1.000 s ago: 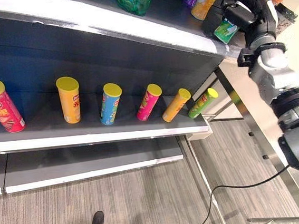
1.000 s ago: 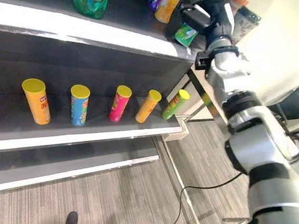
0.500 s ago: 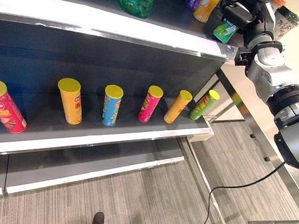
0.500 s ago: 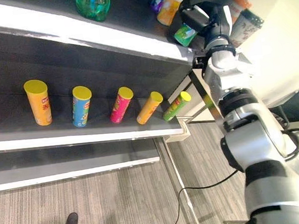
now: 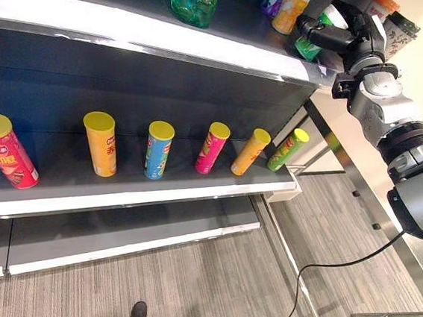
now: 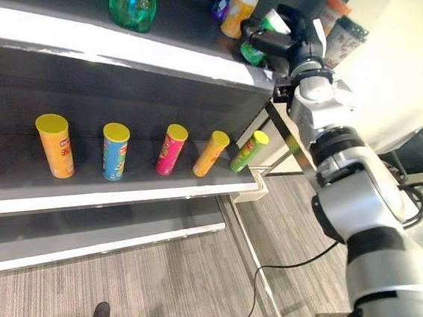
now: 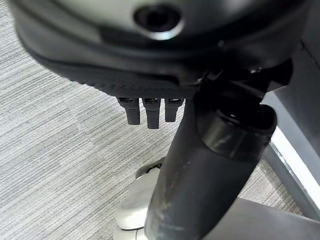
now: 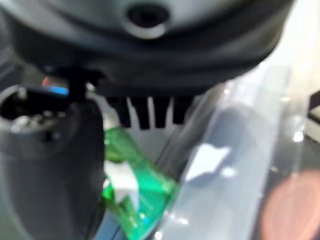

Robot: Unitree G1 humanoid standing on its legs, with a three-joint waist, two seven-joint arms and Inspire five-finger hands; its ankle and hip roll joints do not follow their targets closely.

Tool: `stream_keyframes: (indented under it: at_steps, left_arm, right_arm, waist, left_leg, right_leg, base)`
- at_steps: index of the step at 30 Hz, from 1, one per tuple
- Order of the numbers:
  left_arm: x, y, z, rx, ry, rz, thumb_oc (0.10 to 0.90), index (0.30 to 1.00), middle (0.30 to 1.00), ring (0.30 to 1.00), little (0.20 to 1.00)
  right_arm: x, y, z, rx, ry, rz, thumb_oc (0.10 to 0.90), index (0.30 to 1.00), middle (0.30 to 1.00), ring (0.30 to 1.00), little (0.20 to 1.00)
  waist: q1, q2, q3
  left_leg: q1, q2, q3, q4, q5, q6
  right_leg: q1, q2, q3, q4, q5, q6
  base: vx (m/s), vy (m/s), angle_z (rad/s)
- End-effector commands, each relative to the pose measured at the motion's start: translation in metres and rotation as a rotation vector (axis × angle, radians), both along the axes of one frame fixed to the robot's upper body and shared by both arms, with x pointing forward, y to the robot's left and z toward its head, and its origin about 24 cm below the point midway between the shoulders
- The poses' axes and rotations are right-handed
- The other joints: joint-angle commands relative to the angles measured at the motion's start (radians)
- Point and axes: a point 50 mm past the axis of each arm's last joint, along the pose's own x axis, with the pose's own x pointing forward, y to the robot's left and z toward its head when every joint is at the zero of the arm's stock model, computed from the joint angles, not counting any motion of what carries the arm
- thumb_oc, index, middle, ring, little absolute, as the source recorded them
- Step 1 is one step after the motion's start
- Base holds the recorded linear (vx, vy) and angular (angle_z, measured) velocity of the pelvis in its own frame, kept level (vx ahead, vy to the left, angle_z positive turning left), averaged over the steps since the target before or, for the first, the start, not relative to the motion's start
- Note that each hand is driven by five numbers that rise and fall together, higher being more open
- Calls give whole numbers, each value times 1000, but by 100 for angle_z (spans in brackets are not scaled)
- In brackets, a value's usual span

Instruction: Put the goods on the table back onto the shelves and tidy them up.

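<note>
a: what fills the frame?

b: the dark shelves (image 5: 186,48). on the lower board, across the middle, a row of tubes: red (image 5: 2,151), yellow (image 5: 101,143), blue (image 5: 157,149), pink (image 5: 211,147), orange (image 5: 250,151), green (image 5: 287,148).

a: and the right hand (image 5: 342,32)?

b: upper right, at the end of the top board, fingers stretched out straight along a green tub (image 6: 255,46), which rests on the board beside an orange cup (image 5: 291,7).

a: gripping it?

b: it seems not, though the wrist view is blurred.

a: the left hand (image 7: 150,107)?

b: fingers spread, holding nothing, over carpet.

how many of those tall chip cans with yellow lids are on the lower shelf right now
6, in one row along the lower shelf: red can, orange can, blue can, pink can, orange-yellow can, green can. More may sit beyond the left edge.
</note>
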Motion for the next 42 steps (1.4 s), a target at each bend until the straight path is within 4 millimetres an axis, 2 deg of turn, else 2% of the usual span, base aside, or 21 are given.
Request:
stream_keyframes:
  at_steps: [1,12,19,33,42]
  left_arm:
    - [5,8,5,23,-11,-3,800,900,900,900,900]
    - [3,7,4,17,-2,6,800,900,900,900,900]
    - [-4,6,1,12,16,28,800,900,900,900,900]
    - [-14,0,-3,-12,40,33,800,900,900,900,900]
    - [-15,-4,-5,-30,45,31,800,900,900,900,900]
  right_arm:
    - [-20,-20,76,-25,-247,-79,800,900,900,900,900]
    - [-29,-6,97,-52,-351,-8,800,900,900,900,900]
    - [-38,9,113,-106,-431,56,800,900,900,900,900]
    - [-49,6,129,-112,-493,73,800,900,900,900,900]
    - [-71,10,146,-142,-615,144,800,900,900,900,900]
  waist:
    - [-3,-14,-3]
    - [-32,-13,-25]
    - [-59,5,-51]
    - [-82,15,-77]
    - [-116,26,-93]
  left_leg:
    - [48,-32,2,6,-130,37]
    - [82,-30,12,-6,-134,37]
    - [114,-29,26,-20,-136,37]
    - [148,-27,32,-42,-133,35]
    - [162,-24,41,-53,-130,35]
  right_leg:
    - [30,-26,36,85,108,47]
    - [37,-27,53,92,123,51]
    - [44,-29,67,98,128,53]
    - [56,-25,75,93,131,56]
    - [52,-25,87,103,138,59]
  base:
    - [0,0,0]
    - [0,-2,-2]
    - [-3,-2,-8]
    - [-1,-2,-2]
    - [-32,0,-2]
